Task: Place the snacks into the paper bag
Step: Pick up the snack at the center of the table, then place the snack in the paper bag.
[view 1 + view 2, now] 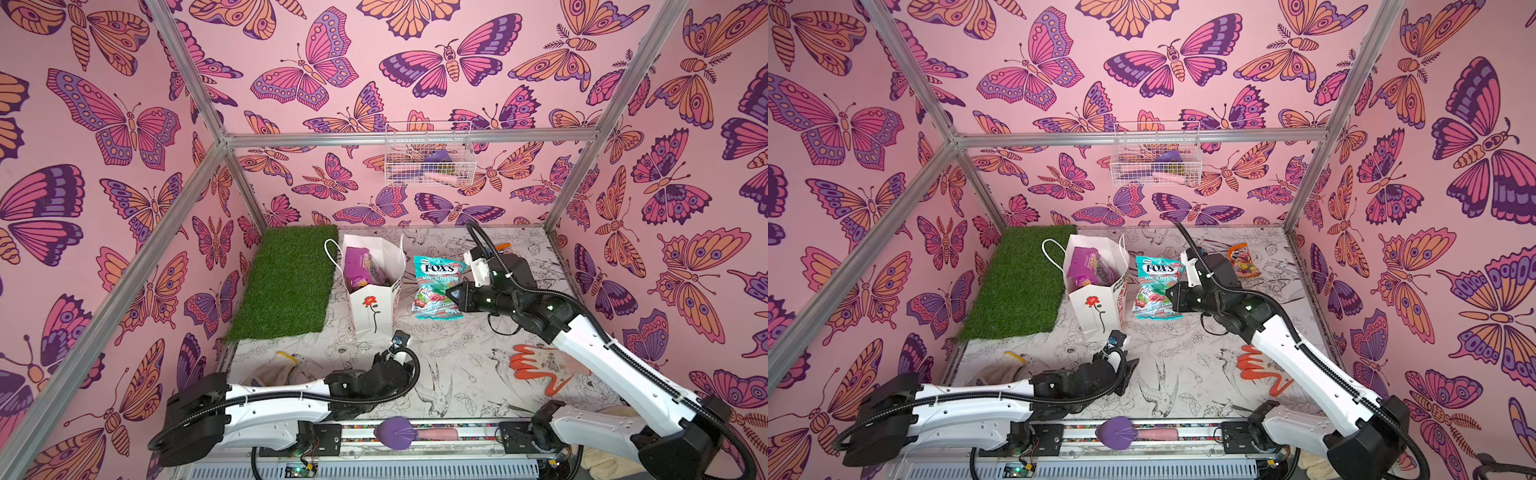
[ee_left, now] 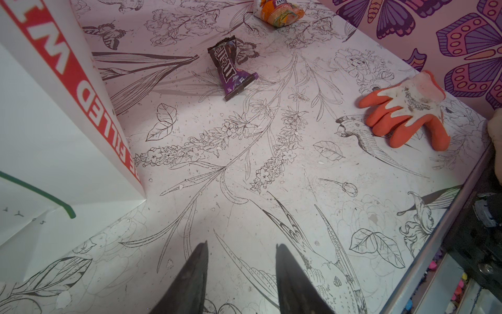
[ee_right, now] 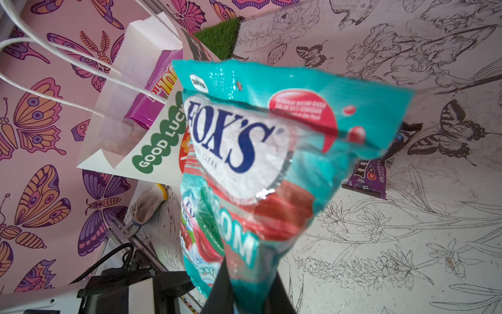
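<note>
Nearest, at about 6 o'clock on the table, the left claw hangs half open and empty just in front of the paper bag, probably ready to steady it. At 4 o'clock an orange glove lies flat and is no part of the job.

Mid-table, the right claw is pinched shut on the lower end of a teal sweet packet. It holds the packet at the bag's 3 o'clock side, top end leading, likely so it slides into the open mouth. A purple packet already sits inside.

Farther off, toward 1 o'clock, a dark wrapper and an orange packet lie on the table.

The teal packet reads "FOX'S" and "BLOSSOM", the wrapper "m&m's", and the bag "GOOD LUCK" and "FILLED".
</note>
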You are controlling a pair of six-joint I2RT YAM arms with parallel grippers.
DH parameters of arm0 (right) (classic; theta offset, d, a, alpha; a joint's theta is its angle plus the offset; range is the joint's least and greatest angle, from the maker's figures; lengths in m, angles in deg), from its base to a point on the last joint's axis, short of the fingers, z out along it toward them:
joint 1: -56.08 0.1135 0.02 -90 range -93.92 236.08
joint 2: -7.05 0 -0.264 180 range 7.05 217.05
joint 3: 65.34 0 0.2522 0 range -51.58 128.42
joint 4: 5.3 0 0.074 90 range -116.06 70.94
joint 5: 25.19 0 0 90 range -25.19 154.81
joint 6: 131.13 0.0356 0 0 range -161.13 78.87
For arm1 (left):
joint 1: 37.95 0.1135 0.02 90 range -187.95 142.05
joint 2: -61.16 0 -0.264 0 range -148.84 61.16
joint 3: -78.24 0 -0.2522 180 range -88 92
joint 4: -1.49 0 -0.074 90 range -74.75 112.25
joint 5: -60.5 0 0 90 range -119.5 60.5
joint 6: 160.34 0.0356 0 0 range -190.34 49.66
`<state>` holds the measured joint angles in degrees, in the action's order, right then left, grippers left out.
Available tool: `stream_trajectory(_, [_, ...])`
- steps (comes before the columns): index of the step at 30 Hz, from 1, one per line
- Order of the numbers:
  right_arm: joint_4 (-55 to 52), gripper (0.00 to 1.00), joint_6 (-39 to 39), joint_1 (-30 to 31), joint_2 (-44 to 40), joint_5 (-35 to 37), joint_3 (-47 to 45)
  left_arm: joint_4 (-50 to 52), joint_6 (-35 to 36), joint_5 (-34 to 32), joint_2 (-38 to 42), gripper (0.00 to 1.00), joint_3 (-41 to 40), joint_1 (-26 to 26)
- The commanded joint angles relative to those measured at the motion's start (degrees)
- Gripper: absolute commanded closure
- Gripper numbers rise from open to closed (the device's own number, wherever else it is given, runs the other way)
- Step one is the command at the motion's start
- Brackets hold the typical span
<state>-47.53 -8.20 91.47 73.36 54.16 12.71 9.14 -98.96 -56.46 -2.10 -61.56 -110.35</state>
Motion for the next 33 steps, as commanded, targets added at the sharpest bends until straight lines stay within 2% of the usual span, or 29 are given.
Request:
stream_trajectory(1, [0.36,1.0,-1.34,0.9,-1.5,1.49,3.79,-0.89,0.28,-0.01,-0.5,0.57,1.07,-0.1])
stream_trajectory(18, [-1.57,1.0,-4.06,4.22,-4.25,7.0,10.54,-1.48,1.26,-0.24,2.41,0.57,0.64,-0.13])
stream_trajectory(33, [-2.46,1.0,-9.2,12.88,-1.43,15.05,19.83,-2.04,1.46,-1.53,9.49,0.57,-2.51,-0.13])
